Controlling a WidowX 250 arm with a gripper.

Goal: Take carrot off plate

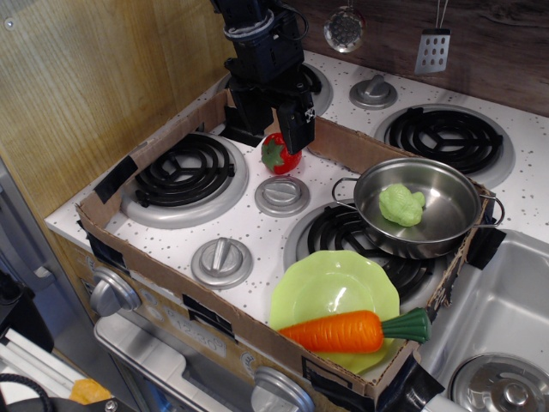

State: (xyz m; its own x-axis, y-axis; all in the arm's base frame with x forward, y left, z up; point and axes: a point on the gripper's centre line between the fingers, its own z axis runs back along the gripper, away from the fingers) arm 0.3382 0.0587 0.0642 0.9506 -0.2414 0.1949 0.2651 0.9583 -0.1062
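Claw (268, 120) at bench (249, 225) rear edge, state indeterminate. Carrot (347, 331) lying across plate (330, 283) at front right corner.

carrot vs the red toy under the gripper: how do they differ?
The carrot is orange, long and tapered; the red toy is short and rounded.
The carrot lies flat on the green plate at the front of the stove; the red toy sits on the bare stovetop at the back, right under the gripper.
The carrot's green top sticks out past the plate rim; the red toy's green leaf lies against its side.
Both are glossy toys with green tops.
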